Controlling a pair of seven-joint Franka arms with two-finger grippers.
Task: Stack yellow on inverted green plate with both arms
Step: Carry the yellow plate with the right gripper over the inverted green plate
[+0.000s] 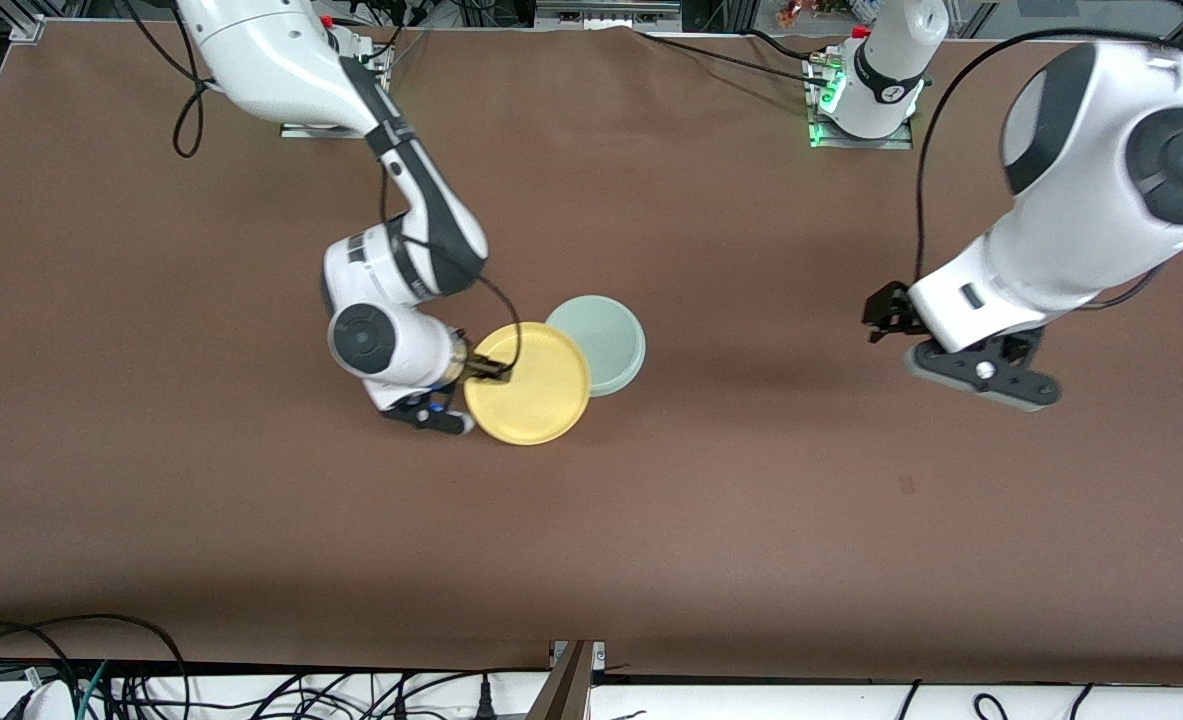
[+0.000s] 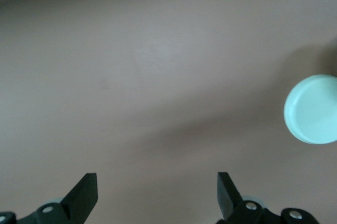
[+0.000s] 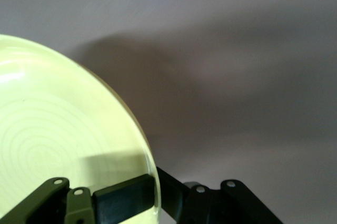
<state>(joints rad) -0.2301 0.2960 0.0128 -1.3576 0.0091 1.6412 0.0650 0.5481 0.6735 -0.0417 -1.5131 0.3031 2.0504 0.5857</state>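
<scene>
Your right hand (image 1: 486,372) is clamped shut on the rim of the yellow plate (image 1: 531,385), at the edge toward the right arm's end of the bench (image 1: 151,480). In the right wrist view you can see one finger (image 3: 124,197) lying across the inside of that plate (image 3: 58,150) and the other under the rim. The plate sits right way up in the grip, and its edge covers part of the green plate (image 1: 601,340) in the front view — whether the two touch or the yellow one is lifted clear, you cannot tell. The green plate lies on the bench just beside it, a little farther from the front camera and toward the left arm's end.

Your left hand (image 1: 981,375) is moving over bare bench well apart from both plates, near the left arm's end. Its fingers (image 2: 84,195) stand wide apart with nothing between them — the left wrist view shows only brown surface below and the green plate (image 2: 313,109) off at the picture's edge.
</scene>
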